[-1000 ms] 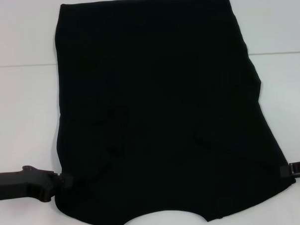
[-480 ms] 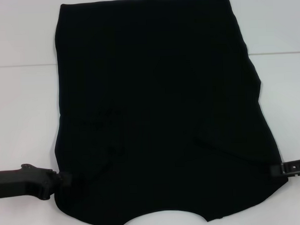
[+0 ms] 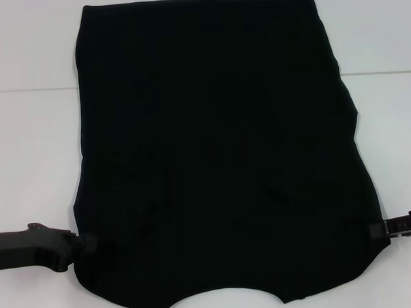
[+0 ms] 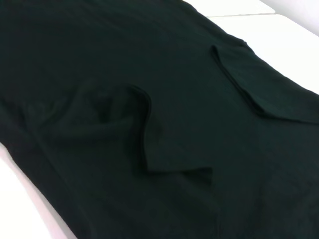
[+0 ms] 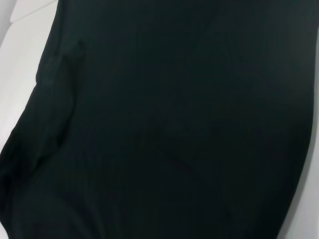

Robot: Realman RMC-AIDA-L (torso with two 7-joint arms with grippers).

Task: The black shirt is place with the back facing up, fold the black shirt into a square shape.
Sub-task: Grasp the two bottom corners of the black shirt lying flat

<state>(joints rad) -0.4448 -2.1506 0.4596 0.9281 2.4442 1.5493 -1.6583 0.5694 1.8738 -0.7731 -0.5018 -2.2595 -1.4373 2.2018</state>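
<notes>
Flanking my black shirt (image 3: 219, 153) at lower left and right, left gripper (image 3: 83, 244) and right gripper (image 3: 379, 229); clench indiscernible; uneven lifting risks skew.

Black shirt (image 3: 219, 153) wholly in view; left end effector (image 3: 86, 242) and right end effector (image 3: 378, 230) fingertips hidden against fabric.

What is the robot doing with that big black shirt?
It is folding the black shirt, which lies spread flat on a white table. Both sleeves are already folded in over the body, as the left wrist view shows. The left pincer sits at the shirt's left edge near the neckline end, and the right pincer sits at the right edge across from it. The shirt is not a square yet.
</notes>
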